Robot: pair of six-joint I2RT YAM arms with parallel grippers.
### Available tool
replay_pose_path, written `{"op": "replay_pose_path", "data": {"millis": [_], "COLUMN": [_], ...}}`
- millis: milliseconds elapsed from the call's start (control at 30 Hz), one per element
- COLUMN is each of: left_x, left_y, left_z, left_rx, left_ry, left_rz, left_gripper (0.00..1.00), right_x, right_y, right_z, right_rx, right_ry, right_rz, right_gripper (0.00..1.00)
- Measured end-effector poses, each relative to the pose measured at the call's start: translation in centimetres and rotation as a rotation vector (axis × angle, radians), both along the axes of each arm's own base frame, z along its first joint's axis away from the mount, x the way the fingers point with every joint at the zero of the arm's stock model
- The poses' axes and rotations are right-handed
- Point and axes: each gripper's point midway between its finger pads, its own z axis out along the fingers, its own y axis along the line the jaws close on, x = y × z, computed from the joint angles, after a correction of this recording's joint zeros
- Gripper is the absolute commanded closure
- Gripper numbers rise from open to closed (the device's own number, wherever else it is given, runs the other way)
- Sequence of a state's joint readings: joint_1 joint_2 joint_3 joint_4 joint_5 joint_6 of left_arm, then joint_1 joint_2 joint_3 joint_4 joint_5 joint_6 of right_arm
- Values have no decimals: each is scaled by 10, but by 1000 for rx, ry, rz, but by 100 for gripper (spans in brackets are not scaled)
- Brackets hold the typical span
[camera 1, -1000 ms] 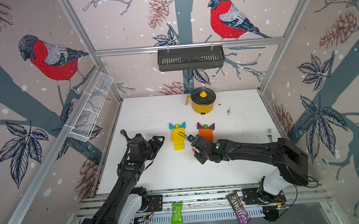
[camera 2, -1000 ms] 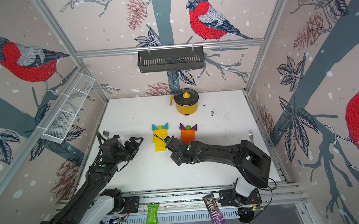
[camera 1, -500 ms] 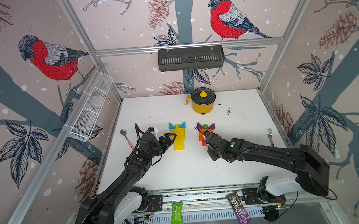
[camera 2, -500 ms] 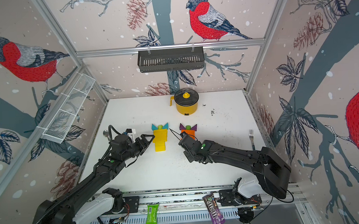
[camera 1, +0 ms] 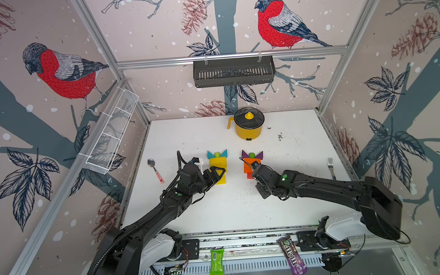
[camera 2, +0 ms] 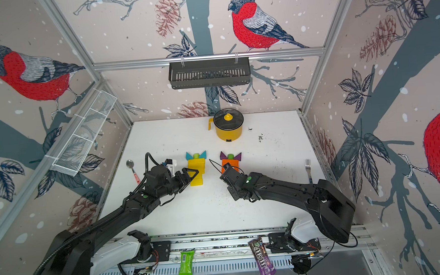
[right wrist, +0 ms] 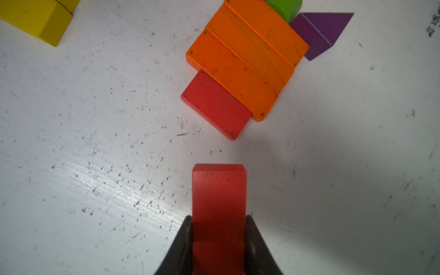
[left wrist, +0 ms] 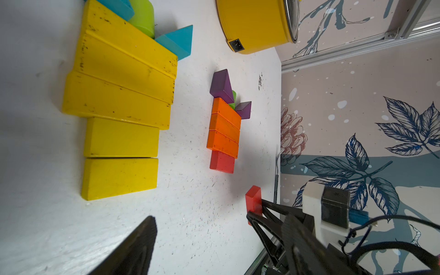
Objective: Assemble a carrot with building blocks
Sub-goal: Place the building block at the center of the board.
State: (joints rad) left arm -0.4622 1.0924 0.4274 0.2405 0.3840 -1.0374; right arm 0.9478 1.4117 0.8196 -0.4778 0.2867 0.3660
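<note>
Right hand (right wrist: 218, 220): clamped on red block (right wrist: 218, 190), held on edge, just short of the orange blocks (right wrist: 245, 59). Contact with the counter (right wrist: 95, 142): cannot tell. Left hand (camera 1: 217, 173): partly spread, empty, at the lower tiers of the yellow blocks (camera 1: 218, 167).

Step in hand, as judged: fitting the last tip piece of the orange carrot. Already down: three orange tiers, purple triangles (left wrist: 221, 83), green piece (right wrist: 285, 7), laid red block (right wrist: 215, 104) touching the lowest tier.

Next move: turn the held piece flat and parallel to the laid red block, seat against its free long edge, release. Avoid nudging the stack.

Pose: right arm (camera 1: 321, 187) stretched low across the counter, wrist aimed at the stack. Left arm (camera 1: 153, 215) extended likewise toward the yellow figure.
</note>
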Motion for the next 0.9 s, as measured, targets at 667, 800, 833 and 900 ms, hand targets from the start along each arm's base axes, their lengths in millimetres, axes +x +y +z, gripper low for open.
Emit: {"op": "replay_pose_path", "data": {"millis": [667, 800, 833, 900], "left_x": [4, 5, 5, 6], "left_y": [2, 3, 4, 7], "left_z": [0, 3, 4, 6], "left_rx": [56, 58, 60, 70], "left_ry": [-4, -8, -9, -18], "left_rz": [-4, 1, 4, 17], "left_gripper": [16, 16, 16, 16], "right_x": [-14, -13, -12, -8], "right_y": [31, 35, 34, 34], "right_z": [-23, -36, -37, -38], "right_rx": [27, 3, -3, -6], "right_ry": [103, 124, 124, 121], "right_rz": [125, 138, 143, 136], "right_gripper": [76, 74, 73, 69]}}
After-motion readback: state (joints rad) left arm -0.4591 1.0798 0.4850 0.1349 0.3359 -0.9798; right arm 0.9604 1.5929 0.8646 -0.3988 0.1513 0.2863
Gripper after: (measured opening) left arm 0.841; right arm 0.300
